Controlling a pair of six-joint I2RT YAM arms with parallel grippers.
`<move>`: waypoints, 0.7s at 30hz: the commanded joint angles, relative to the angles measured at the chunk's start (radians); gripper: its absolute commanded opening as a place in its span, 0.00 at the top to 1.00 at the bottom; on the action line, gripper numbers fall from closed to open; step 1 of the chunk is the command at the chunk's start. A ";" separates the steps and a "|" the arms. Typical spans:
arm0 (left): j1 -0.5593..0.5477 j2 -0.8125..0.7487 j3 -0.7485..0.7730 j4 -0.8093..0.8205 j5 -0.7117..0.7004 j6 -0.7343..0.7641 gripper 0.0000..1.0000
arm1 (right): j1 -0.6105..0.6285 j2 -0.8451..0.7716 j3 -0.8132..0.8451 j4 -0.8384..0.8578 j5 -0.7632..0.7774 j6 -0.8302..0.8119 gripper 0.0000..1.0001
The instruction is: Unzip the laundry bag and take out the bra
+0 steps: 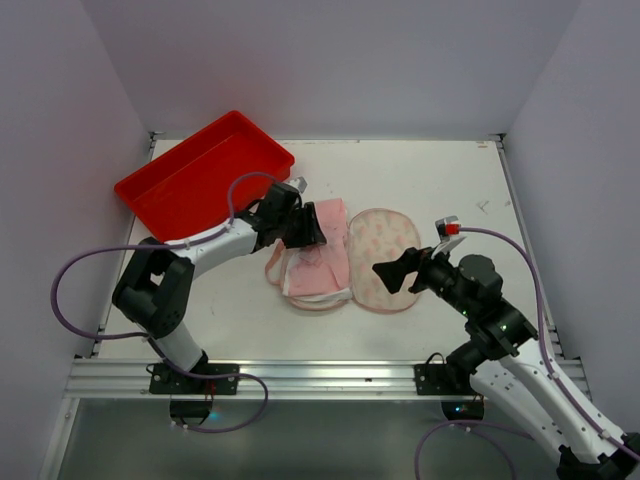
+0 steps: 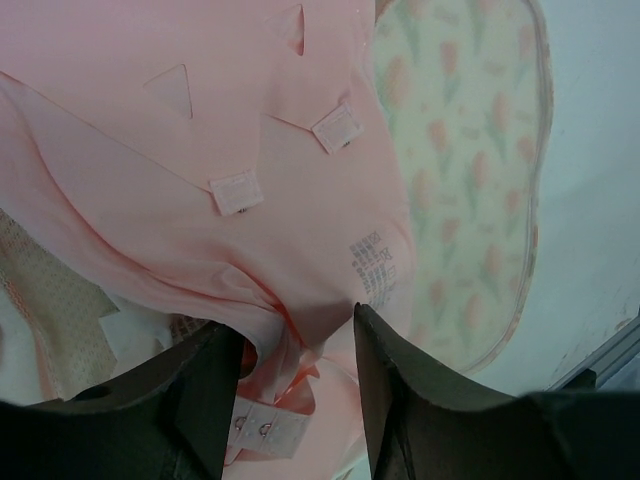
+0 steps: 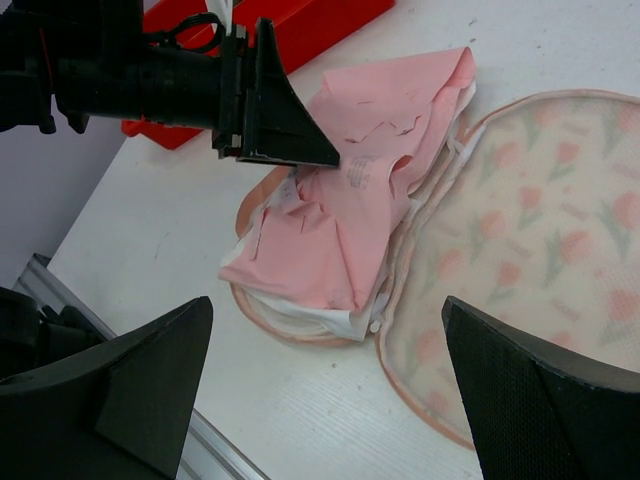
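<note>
The laundry bag (image 1: pixel 385 255) lies open on the table, its tulip-print flap (image 3: pixel 540 220) folded out to the right (image 2: pixel 470 150). The bra (image 1: pixel 325 250) lies in the bag's left half. It shows pale pink fabric (image 3: pixel 340 230) over a white layer, with a hook-and-eye band and labels (image 2: pixel 200 120). My left gripper (image 1: pixel 305 232) is down on the bra's far part, its jaws closing on a bunched fold of the pink fabric (image 2: pixel 298 320), also seen in the right wrist view (image 3: pixel 325 158). My right gripper (image 1: pixel 392 272) is wide open and empty, above the bag's right flap.
A red plastic tray (image 1: pixel 175 150) stands at the back left, just behind my left arm, and shows in the right wrist view (image 3: pixel 320 25). An aluminium rail (image 1: pixel 300 375) runs along the table's near edge. White walls enclose the left, back and right sides.
</note>
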 commanded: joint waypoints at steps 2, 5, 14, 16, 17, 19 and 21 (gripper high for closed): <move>0.005 0.009 0.006 0.036 0.021 0.000 0.60 | -0.001 -0.005 -0.011 0.048 -0.015 0.007 0.01; 0.005 -0.013 0.023 0.042 0.021 0.009 0.84 | -0.001 -0.003 -0.007 0.045 -0.017 0.008 0.01; 0.005 -0.151 0.058 0.084 0.142 0.032 1.00 | -0.001 -0.037 0.002 0.018 0.018 0.005 0.01; 0.004 -0.194 0.092 0.092 0.188 0.031 1.00 | -0.001 -0.052 0.008 0.005 0.035 0.001 0.01; 0.004 -0.207 0.106 0.090 0.199 0.032 1.00 | -0.001 -0.060 0.019 -0.007 0.044 -0.001 0.01; 0.005 -0.233 0.167 0.064 0.204 0.035 1.00 | -0.003 -0.083 0.030 -0.019 0.063 0.002 0.01; 0.007 -0.251 0.207 0.044 0.196 0.043 1.00 | -0.001 -0.103 0.045 -0.031 0.075 0.007 0.01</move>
